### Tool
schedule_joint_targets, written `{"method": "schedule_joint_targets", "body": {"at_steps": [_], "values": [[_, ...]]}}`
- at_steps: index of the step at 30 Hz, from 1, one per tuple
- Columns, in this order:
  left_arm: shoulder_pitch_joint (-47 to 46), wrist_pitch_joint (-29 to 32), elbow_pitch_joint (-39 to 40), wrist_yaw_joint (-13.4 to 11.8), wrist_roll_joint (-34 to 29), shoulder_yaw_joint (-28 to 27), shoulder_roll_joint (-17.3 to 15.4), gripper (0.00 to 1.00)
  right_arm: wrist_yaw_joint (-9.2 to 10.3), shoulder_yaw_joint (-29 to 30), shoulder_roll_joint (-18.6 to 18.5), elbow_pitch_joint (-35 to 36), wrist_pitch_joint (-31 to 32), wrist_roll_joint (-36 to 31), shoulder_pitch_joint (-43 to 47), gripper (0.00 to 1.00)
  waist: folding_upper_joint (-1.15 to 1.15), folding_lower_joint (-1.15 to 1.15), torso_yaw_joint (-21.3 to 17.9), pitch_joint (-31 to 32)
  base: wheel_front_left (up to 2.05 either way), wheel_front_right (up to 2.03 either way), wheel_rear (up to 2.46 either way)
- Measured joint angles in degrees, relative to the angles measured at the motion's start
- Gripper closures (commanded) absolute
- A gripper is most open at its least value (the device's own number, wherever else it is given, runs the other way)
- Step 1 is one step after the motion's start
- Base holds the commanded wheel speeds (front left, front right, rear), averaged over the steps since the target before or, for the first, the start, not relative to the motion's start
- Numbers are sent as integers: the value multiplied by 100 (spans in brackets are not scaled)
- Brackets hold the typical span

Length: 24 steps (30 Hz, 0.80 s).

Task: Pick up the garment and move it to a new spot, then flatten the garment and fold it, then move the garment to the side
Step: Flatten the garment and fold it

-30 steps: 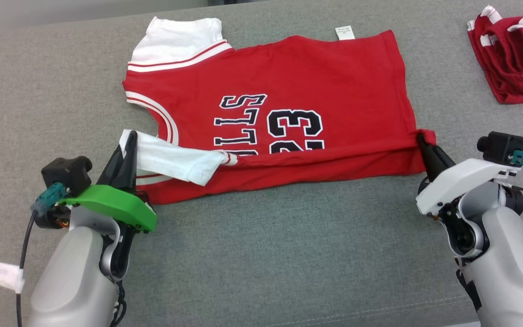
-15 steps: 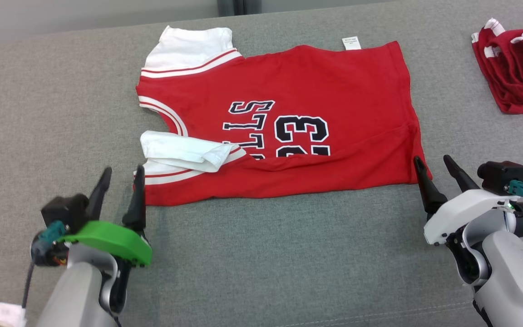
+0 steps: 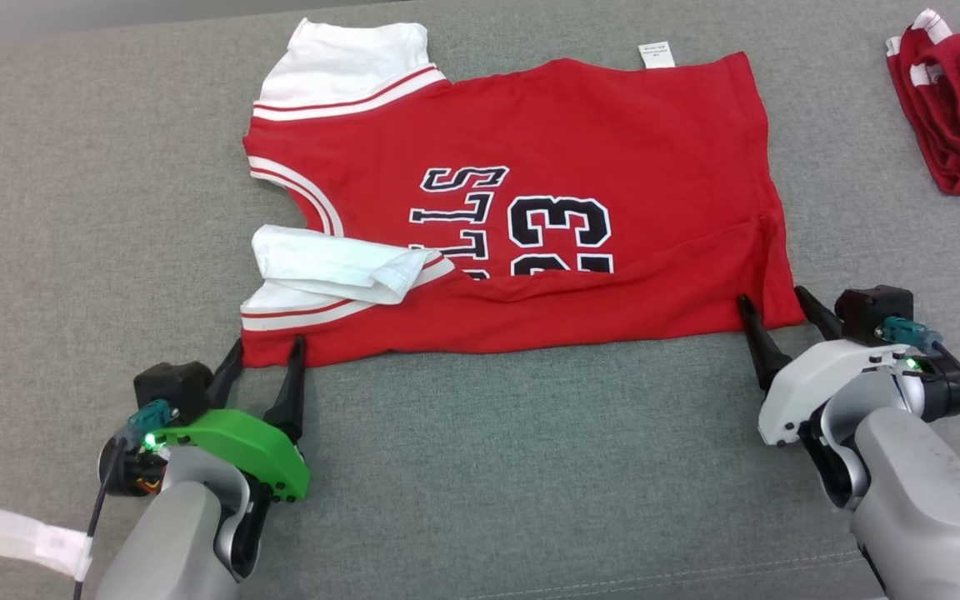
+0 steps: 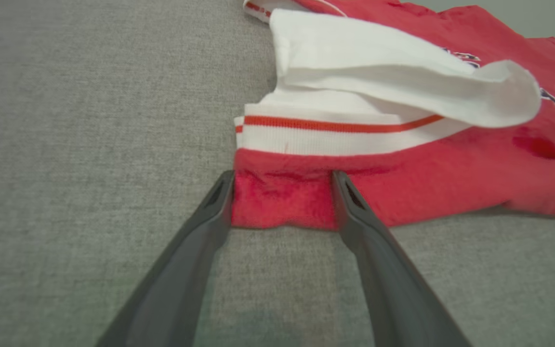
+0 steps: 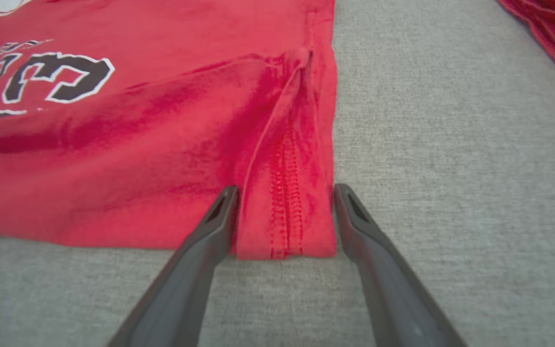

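Right, left gripper (image 3: pixel 267 345) low at the near-left corner of the red Bulls 23 jersey (image 3: pixel 547 133). Its fingers (image 4: pixel 200 250) are spread moderately wide, tips straddling the red corner just under the white striped trim and touching the cloth edge; nothing is pinched. Right gripper (image 3: pixel 773 297) is at the near-right corner, fingers (image 5: pixel 378 260) parted about the same amount, the stitched hem corner sitting between the tips, not clamped.

Jersey lies flat on the grey fabric surface (image 3: pixel 488 467), in the middle, long axis running left to right. Neck and white sleeves point to the robot's left, hem to its right. Near long edge is folded up over the lower part of the lettering. One white sleeve (image 3: pixel 338 265) is flopped over onto the chest. Small white label (image 3: pixel 656 55) sticks out at the far edge.

Second red garment (image 3: pixel 959 117) is bunched at far right, well apart.
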State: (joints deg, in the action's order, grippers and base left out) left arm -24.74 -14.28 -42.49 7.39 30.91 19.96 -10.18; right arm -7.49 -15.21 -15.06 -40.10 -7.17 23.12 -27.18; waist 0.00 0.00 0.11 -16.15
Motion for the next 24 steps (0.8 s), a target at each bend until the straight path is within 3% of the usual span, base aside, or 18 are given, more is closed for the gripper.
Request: {"method": "schedule_joint_targets", "body": {"at_steps": [1,2,8,14,24], "values": [[-58,8,-51,0,67,75,9,59,1,-21,44,-76,-3,8,-34,78,0,0,8,-13,0,0,0],[-97,7,-82,0,97,123,9,97,1,-51,71,-111,-38,25,-67,100,0,0,15,-20,0,0,0],[-143,-51,-56,1,369,247,-9,100,-3,-215,171,-313,-381,216,-144,100,0,0,24,94,0,0,0],[393,-68,533,11,414,-66,-132,100,-4,-294,101,-186,-610,526,221,100,0,0,44,442,0,0,0],[2056,-67,1663,-88,189,-450,-149,100,-4,-211,-96,916,-546,845,1623,100,0,0,102,1010,0,0,0]]}}
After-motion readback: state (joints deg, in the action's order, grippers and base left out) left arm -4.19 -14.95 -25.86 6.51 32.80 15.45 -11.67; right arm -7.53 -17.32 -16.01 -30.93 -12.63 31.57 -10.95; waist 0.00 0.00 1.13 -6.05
